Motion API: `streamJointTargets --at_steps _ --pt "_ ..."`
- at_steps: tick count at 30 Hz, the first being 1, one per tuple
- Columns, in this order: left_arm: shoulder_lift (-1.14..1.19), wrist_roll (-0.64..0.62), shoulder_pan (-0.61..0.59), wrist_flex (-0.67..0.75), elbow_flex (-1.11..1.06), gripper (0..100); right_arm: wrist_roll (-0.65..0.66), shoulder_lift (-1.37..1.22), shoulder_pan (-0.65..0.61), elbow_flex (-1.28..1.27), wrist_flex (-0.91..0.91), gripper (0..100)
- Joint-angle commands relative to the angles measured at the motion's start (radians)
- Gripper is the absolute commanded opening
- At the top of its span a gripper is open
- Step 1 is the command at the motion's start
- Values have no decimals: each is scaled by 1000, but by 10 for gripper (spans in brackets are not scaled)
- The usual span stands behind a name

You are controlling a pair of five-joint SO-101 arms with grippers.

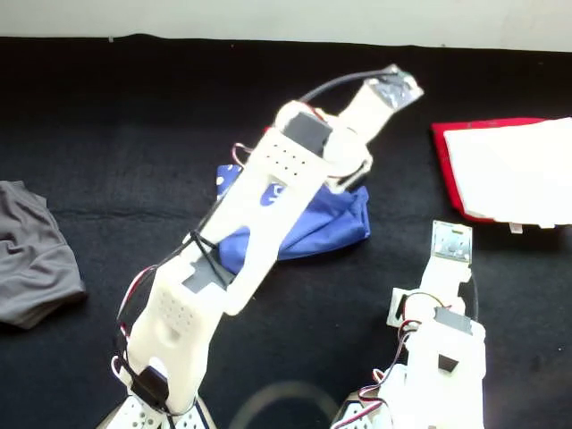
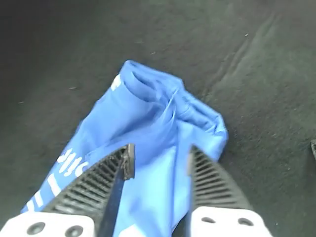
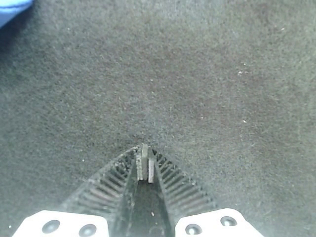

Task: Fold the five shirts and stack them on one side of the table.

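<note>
A crumpled blue shirt (image 1: 326, 223) lies mid-table on the black cloth. My left arm (image 1: 268, 206) stretches across it. My left gripper (image 2: 159, 158) is open just over the blue shirt (image 2: 148, 113), with fabric showing between its fingers. A white folded shirt (image 1: 518, 170) rests on a red folded shirt (image 1: 444, 147) at the right edge. A grey shirt (image 1: 31, 255) lies bunched at the left edge. My right gripper (image 1: 451, 241) sits near the front right, and it (image 3: 145, 168) is shut over bare cloth with nothing in it.
The black table cloth (image 1: 134, 134) covers the whole surface, with a pale wall strip (image 1: 268, 18) behind the far edge. Open cloth lies between the blue shirt and the grey shirt. A corner of blue fabric (image 3: 12, 7) shows in the right wrist view.
</note>
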State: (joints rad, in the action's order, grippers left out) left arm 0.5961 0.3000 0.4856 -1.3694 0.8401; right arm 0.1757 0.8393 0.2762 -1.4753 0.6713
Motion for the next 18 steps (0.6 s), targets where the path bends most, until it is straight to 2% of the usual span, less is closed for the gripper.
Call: streamJointTargets --at_steps 1,4,8,9,13,18 --pt "-18 -3 -81 -94 130 192 0 2 -2 -7 -10 6" --pt "-10 -3 -160 -160 166 165 0 2 -4 -7 -10 6" --pt "16 -9 -231 -170 36 0 0 2 -4 -7 -10 6" --pt "33 -28 -237 -170 2 24 0 2 -5 -7 -10 6" --pt "122 -120 -216 -164 -53 9 0 2 -5 -7 -10 6" --pt "191 -152 -137 -164 -53 9 0 2 -5 -7 -10 6"
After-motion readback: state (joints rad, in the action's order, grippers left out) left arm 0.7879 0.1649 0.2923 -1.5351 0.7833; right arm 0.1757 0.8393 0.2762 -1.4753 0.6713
